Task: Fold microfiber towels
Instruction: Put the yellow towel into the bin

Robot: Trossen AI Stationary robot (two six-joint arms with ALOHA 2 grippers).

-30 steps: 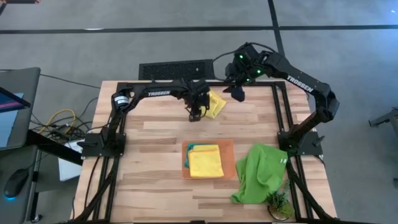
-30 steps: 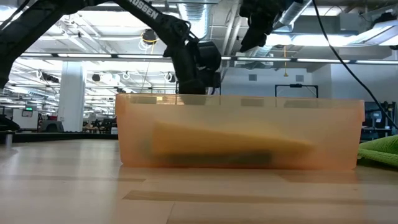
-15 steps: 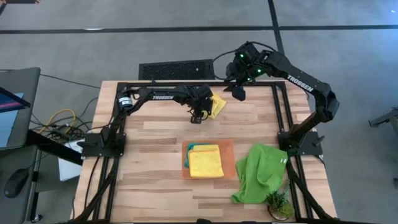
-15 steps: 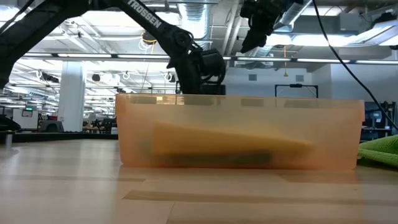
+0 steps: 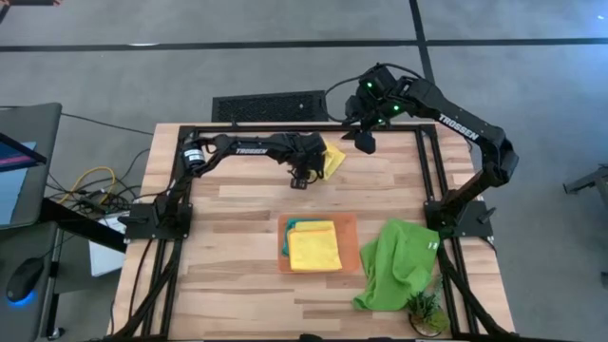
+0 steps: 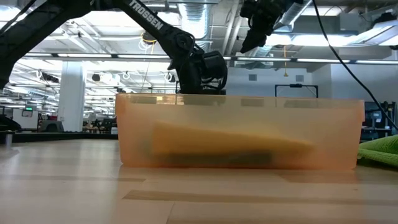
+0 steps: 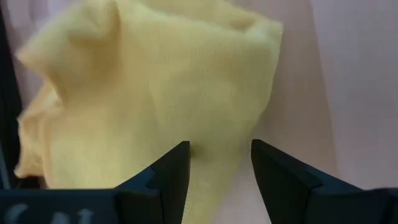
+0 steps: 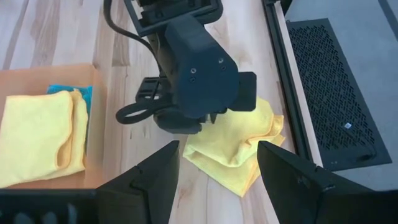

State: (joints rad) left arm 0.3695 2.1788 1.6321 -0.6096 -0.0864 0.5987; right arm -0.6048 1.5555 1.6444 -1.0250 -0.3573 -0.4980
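My left gripper (image 5: 302, 178), fingers apart, sits low at the crumpled yellow towel (image 5: 330, 160) in the high view's upper middle, so I can pinch its edge.

Far edge: left gripper (image 5: 302, 178) low over crumpled yellow towel (image 5: 331, 160).
Centre: orange tray (image 5: 350, 228).
Right: green towel (image 5: 394, 266).
Open: bare wood left of tray.
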